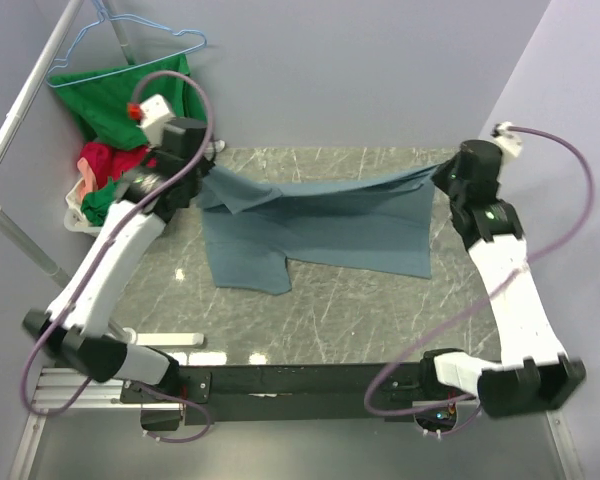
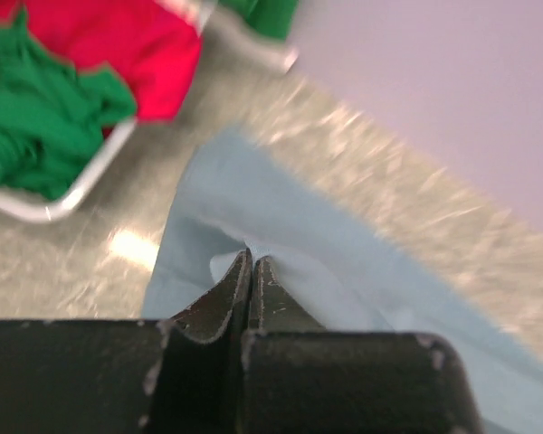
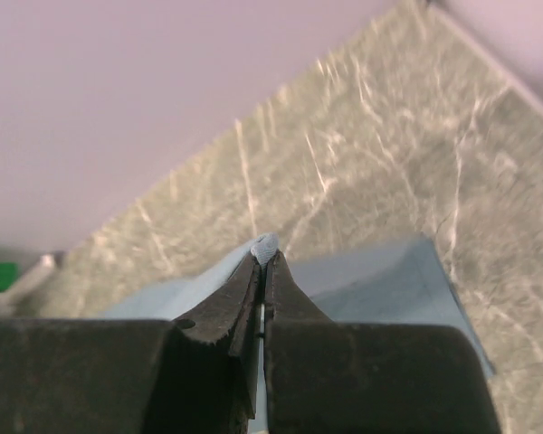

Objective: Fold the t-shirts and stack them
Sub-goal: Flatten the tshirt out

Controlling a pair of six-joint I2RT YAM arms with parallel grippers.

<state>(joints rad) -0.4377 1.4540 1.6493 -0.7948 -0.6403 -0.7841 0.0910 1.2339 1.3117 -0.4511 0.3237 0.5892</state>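
A dusty grey-blue t-shirt (image 1: 320, 225) hangs stretched between my two grippers over the marble table, its lower part resting on the table top. My left gripper (image 1: 202, 180) is shut on the shirt's far left edge; in the left wrist view the jaws are closed with cloth (image 2: 281, 244) pinched at the tips of the gripper (image 2: 253, 260). My right gripper (image 1: 442, 172) is shut on the far right corner; in the right wrist view a fold of cloth (image 3: 266, 245) pokes out at the tips of the gripper (image 3: 262, 260). Red (image 1: 105, 160) and green (image 1: 120, 95) shirts lie at the far left.
A white basket (image 2: 81, 185) holds the red (image 2: 118, 41) and green (image 2: 36, 117) shirts at the table's far left corner. A blue wire hanger (image 1: 130, 40) and a metal pole (image 1: 30, 115) stand behind it. Grey walls close the back and right.
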